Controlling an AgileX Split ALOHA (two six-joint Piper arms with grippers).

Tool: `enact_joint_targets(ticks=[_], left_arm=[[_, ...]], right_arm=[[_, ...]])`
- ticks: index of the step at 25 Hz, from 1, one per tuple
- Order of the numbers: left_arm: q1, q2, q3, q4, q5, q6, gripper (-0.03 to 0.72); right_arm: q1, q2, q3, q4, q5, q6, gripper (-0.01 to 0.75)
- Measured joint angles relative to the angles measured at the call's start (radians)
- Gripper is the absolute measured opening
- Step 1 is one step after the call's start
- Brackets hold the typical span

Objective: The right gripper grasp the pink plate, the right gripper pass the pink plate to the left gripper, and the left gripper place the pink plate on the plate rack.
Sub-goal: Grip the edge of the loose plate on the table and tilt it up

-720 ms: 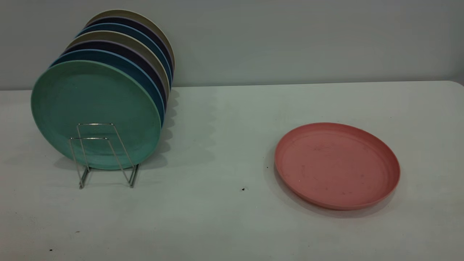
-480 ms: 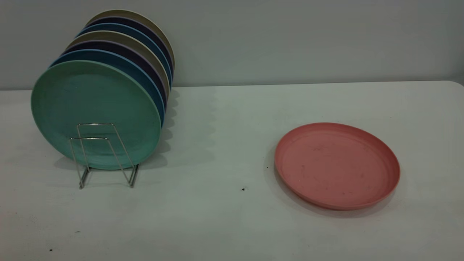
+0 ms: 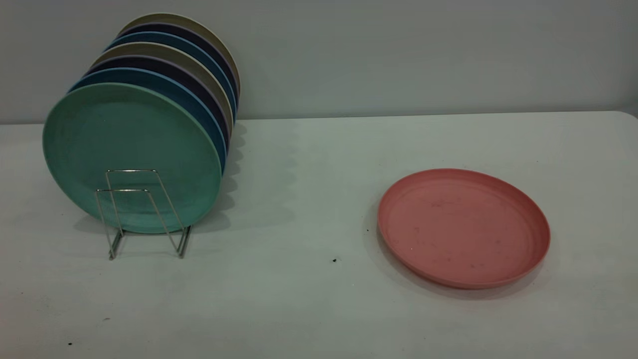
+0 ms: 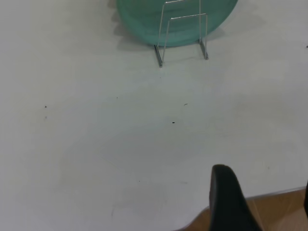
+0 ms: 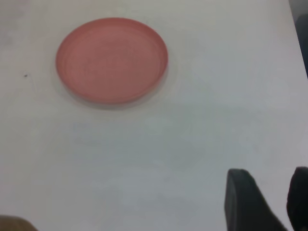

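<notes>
Round salmon-pink plastic plate (image 3: 463,227) lies flat on the white worktop (image 3: 309,299), well right of the silver wire rack (image 3: 142,212); right gripper (image 5: 269,204) jaws slightly parted, left gripper (image 4: 262,202) can't tell.

The exterior view looks down at a slant across the counter (image 3: 309,189) toward a plain wall, taking in the rack (image 3: 142,212) on its left and the pink plate (image 3: 463,227) on its right. The left wrist view looks down from near the counter's edge past a finger of the left hand (image 4: 262,204), sharing the rack's front and the green plate (image 4: 183,21) with it. The right wrist view looks down from well back past the right hand (image 5: 272,202), sharing the pink plate.
</notes>
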Motion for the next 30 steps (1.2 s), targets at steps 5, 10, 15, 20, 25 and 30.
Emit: enact_joint_targets(ticks=[5, 10, 15, 20, 25, 30], left_arm=[[0.000, 0.000, 0.000, 0.000, 0.000, 0.000, 0.423], [0.000, 0.000, 0.000, 0.000, 0.000, 0.000, 0.423], [0.000, 0.000, 0.000, -0.017, 0.000, 0.000, 0.423], [0.000, 0.000, 0.000, -0.044, -0.003, -0.005, 0.423], [0.000, 0.025, -0.026, 0.009, -0.093, -0.163, 0.423], [0.000, 0.218, -0.077, 0.049, -0.221, -0.217, 0.437]], right_arm=[[0.000, 0.000, 0.000, 0.000, 0.000, 0.000, 0.239], [0.000, 0.000, 0.000, 0.000, 0.000, 0.000, 0.239], [0.000, 0.000, 0.000, -0.001, 0.000, 0.000, 0.239], [0.000, 0.000, 0.000, 0.018, 0.000, 0.001, 0.239], [0.000, 0.030, -0.019, 0.042, -0.045, 0.001, 0.252], [0.000, 0.252, -0.028, 0.059, -0.245, 0.001, 0.338]])
